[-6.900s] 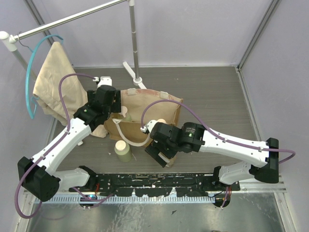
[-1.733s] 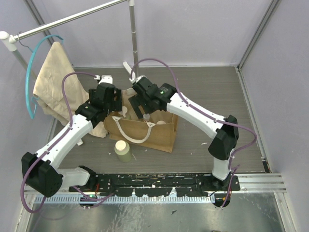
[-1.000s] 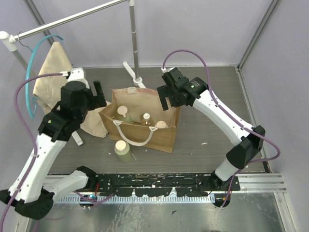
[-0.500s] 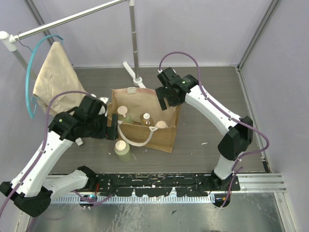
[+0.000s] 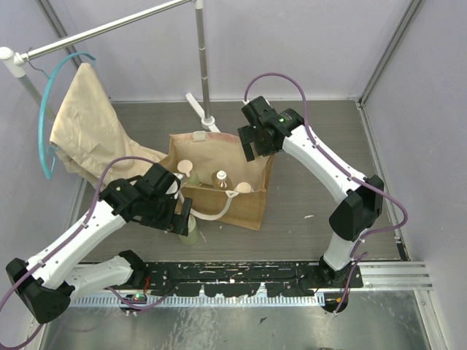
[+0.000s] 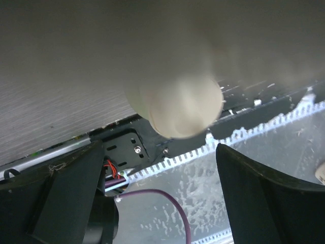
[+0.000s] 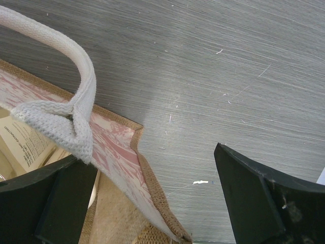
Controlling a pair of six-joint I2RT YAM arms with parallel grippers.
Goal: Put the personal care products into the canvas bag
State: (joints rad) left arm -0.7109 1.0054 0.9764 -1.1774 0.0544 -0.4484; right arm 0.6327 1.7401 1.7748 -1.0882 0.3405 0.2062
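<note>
Left gripper point(image 6: 158, 150): fingers point(image 6: 66, 193) wide open, nothing held, straddling the beige cap point(image 6: 180, 104) of the last green bottle point(image 5: 188, 232). The cap is blurred, right up at the lens; can't tell if the pads touch it. The bottle stands upright on the table point(image 5: 314, 168), just beside the bag's point(image 5: 244, 208) near-left corner, outside it.

Right gripper point(image 7: 152, 157): jaws also spread, empty, over the bag's far right corner. The rim and the root of the far handle point(image 7: 71, 109) sit between the fingers, not pinched.

Inside the bag: second green bottle point(image 5: 186, 169), amber bottle point(image 5: 220, 178), cream bottle point(image 5: 241, 188). Three in, one to go, by my read.

Risks:
- The cap looks round and smooth. A high grab on it alone could slip or tip the bottle; lower on the body looks safer.
- Closing off-centre would knock it over, and it could roll toward the rail point(image 5: 241, 273).
- Lifting this close to the bag, the arm could snag the front handle point(image 5: 208, 214) or push the soft wall in and narrow the mouth.
- A high drop may topple the bottles already inside.
</note>
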